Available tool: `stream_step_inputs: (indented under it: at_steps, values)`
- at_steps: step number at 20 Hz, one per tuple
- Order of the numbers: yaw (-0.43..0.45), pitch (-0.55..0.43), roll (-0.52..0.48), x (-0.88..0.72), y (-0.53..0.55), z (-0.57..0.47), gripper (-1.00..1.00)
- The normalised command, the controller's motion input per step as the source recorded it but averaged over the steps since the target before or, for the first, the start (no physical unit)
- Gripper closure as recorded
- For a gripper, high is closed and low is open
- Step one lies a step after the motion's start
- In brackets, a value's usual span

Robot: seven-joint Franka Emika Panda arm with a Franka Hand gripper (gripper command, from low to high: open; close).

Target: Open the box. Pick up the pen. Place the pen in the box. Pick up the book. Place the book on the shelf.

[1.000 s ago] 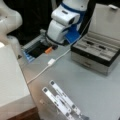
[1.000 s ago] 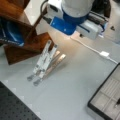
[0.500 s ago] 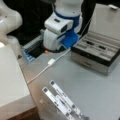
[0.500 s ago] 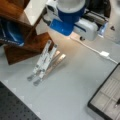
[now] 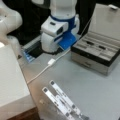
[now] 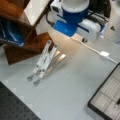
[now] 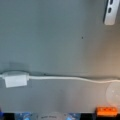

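The box [image 5: 95,58] stands open at a front view's right, its pale lid raised. A slim dark pen [image 5: 90,43] lies in the box's pale tray, and the pen [image 6: 117,101] also shows at the tray's edge. The shelf [image 5: 11,82], with its cream top [image 6: 37,10] over dark wood, is at the left in both front views. My gripper [image 5: 50,50] hangs over the grey trough [image 5: 31,51], left of the box, with its fingers hidden under the white hand. The book is in the shelf.
A white cable with an adapter block [image 5: 51,62] crosses the table under the arm and shows in the wrist view [image 7: 15,80]. Two perforated silver rails [image 5: 62,102] lie near the shelf [image 6: 43,61]. The blue [image 6: 12,32] book sits inside the shelf.
The arm has come slightly lower and to the left, away from the box. Nothing on the table has moved.
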Motion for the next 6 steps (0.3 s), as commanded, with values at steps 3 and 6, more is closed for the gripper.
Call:
stream_step_inputs:
  at_steps: [3, 6]
  values:
    - [-0.027, -0.214, 0.132, -0.2, -0.02, -0.11, -1.0]
    - [-0.027, -0.206, 0.125, -0.2, -0.02, -0.14, -1.0]
